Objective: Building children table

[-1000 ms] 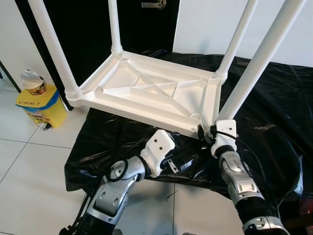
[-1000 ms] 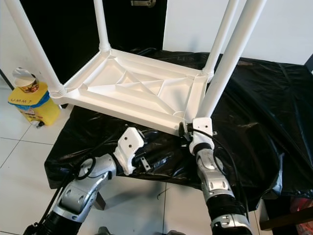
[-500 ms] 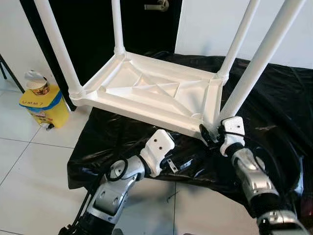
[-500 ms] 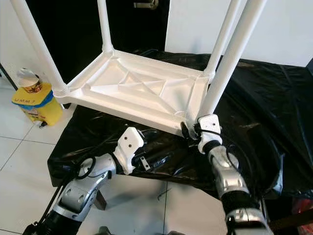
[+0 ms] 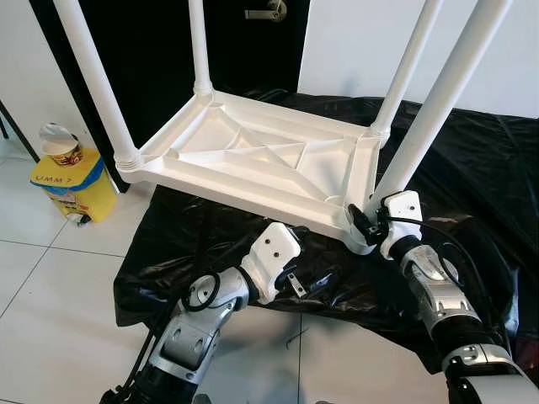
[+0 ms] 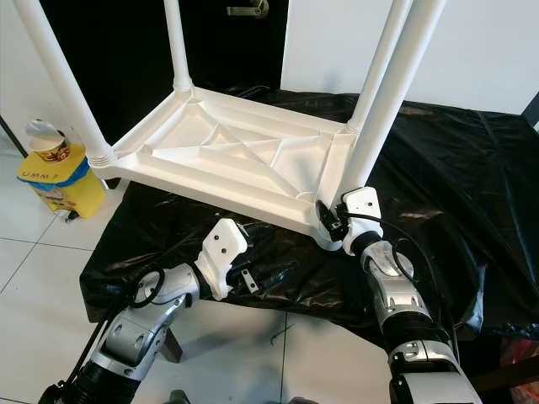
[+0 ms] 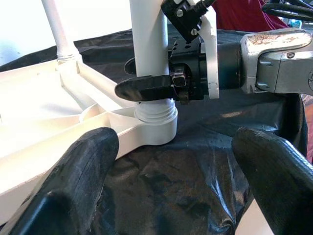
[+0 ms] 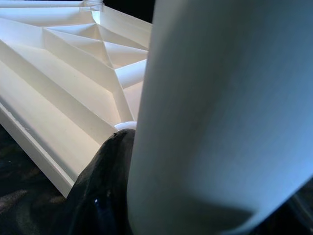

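The near table leg (image 5: 425, 118) is clamped at its base by the right end effector (image 5: 368, 225), while the left end effector (image 7: 176, 161) is held wide just beside that leg.

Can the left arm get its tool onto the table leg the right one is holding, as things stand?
Probably yes. The left tool hangs open just below the table's near edge, facing that leg. Only black sheeting lies between, though the right tool already occupies the leg's base.
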Robot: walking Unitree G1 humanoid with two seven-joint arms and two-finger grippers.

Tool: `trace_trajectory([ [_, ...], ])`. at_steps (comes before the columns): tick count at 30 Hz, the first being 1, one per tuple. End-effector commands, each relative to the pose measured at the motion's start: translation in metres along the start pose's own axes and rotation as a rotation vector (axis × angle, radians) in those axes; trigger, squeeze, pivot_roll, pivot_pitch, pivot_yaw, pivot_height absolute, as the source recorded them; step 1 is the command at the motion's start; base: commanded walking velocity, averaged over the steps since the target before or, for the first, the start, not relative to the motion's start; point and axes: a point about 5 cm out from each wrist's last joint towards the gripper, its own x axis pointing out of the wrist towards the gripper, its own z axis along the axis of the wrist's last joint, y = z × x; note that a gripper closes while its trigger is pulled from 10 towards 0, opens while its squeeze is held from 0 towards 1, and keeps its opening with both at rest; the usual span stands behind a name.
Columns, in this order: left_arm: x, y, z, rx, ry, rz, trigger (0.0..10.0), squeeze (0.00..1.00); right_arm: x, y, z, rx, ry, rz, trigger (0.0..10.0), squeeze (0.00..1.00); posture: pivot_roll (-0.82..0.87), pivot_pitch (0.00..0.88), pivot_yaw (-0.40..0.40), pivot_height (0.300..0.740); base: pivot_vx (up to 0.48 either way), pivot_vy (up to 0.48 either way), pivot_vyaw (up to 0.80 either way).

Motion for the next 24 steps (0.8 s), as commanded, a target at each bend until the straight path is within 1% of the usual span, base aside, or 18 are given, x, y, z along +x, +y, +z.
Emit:
trace_trajectory([
  [1,-0.001,-0.001,-0.001,0.002,0.004,0.027,10.0,0.00,0.000,0.009,-0.009,-0.018,0.048,0.056,0.0,0.00,0.07,0.000,-0.096,0.740,0.000,0.000,0.00],
  [2,-0.001,-0.002,-0.001,0.001,0.005,0.026,10.0,0.00,-0.001,0.008,-0.012,-0.006,0.056,0.052,6.3,0.00,0.06,0.000,-0.091,0.740,0.000,0.000,0.00],
  [3,-0.001,-0.002,-0.001,0.001,0.005,0.026,10.0,0.00,-0.001,0.008,-0.012,-0.006,0.056,0.052,6.3,0.00,0.06,0.000,-0.091,0.740,0.000,0.000,0.00],
  [4,-0.001,-0.002,-0.001,0.000,0.005,0.024,10.0,0.00,-0.002,0.007,-0.013,0.008,0.061,0.047,10.0,0.00,0.06,0.000,-0.091,0.740,0.000,0.000,0.00],
  [8,-0.002,-0.002,-0.001,0.000,0.007,0.020,10.0,0.00,-0.004,0.005,-0.016,0.029,0.067,0.024,10.0,0.00,0.06,0.000,-0.085,0.740,0.000,0.000,0.00],
  [10,-0.002,-0.003,-0.002,0.000,0.008,0.016,10.0,0.00,-0.006,0.001,-0.018,0.029,0.076,-0.037,10.0,0.00,0.06,0.000,-0.084,0.740,0.000,0.000,0.00],
  [12,-0.002,-0.003,-0.002,0.000,0.008,0.016,10.0,0.00,-0.006,0.001,-0.018,0.029,0.076,-0.037,10.0,0.00,0.06,0.000,-0.084,0.740,0.000,0.000,0.00],
  [14,-0.002,-0.003,-0.002,-0.001,0.009,0.014,10.0,0.00,-0.008,-0.002,-0.019,0.023,0.085,-0.107,10.0,0.00,0.06,0.000,-0.085,0.740,0.000,0.000,0.00],
  [17,-0.002,-0.003,-0.002,0.000,0.009,0.014,10.0,0.00,-0.009,-0.003,-0.020,0.019,0.091,-0.136,10.0,0.00,0.06,0.000,-0.085,0.740,0.000,0.000,0.00],
  [18,-0.002,-0.003,-0.002,-0.001,0.009,0.014,10.0,0.00,-0.010,-0.005,-0.021,0.013,0.112,-0.182,10.0,0.00,0.06,0.000,-0.084,0.740,0.000,0.000,0.00],
  [20,-0.002,-0.003,-0.002,-0.001,0.009,0.014,10.0,0.00,-0.010,-0.005,-0.021,0.013,0.112,-0.182,10.0,0.00,0.06,0.000,-0.084,0.740,0.000,0.000,0.00],
  [21,-0.002,-0.003,-0.002,-0.001,0.009,0.013,10.0,0.00,-0.011,-0.006,-0.024,0.007,0.140,-0.247,10.0,0.00,0.06,0.000,-0.083,0.740,0.000,0.000,0.00],
  [23,-0.002,-0.003,-0.002,-0.001,0.009,0.013,10.0,0.00,-0.011,-0.006,-0.024,0.007,0.140,-0.247,10.0,0.00,0.06,0.000,-0.083,0.740,0.000,0.000,0.00],
  [24,-0.002,-0.004,-0.002,-0.002,0.009,0.012,10.0,0.00,-0.011,-0.003,-0.025,0.010,0.152,-0.304,10.0,0.00,0.05,0.000,-0.084,0.740,0.000,0.000,0.00],
])
